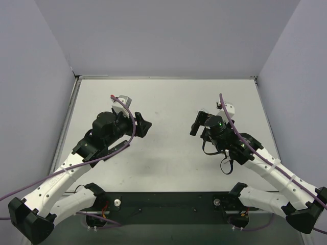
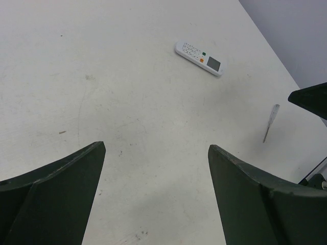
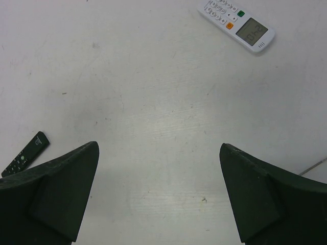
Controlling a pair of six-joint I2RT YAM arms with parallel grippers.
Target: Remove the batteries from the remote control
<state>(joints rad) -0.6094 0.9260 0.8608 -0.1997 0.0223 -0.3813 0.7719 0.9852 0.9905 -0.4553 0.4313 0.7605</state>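
Batteries not in view, presumably shut inside a remote, can't tell which. Left gripper [image 2: 156, 148] gapes wide, holding nothing, above bare table [image 2: 127, 76]. Black remote [image 3: 25, 153] pokes in at the right wrist view's left margin. White remote [image 2: 199, 58] lies face up near the table edge by the wall, pale stick [image 2: 271, 122] nearby. Right gripper [image 3: 158, 148] also spread wide, nothing held. They'd likely be light, rigid, slick, roll-prone — pinch mid-barrel. Long axis probably runs along the remote's length — pointing unseen.

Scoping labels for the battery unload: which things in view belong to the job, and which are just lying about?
Job:
white remote
black remote
(batteries not in view; can't tell which remote holds them)

Lying about:
thin pale stick
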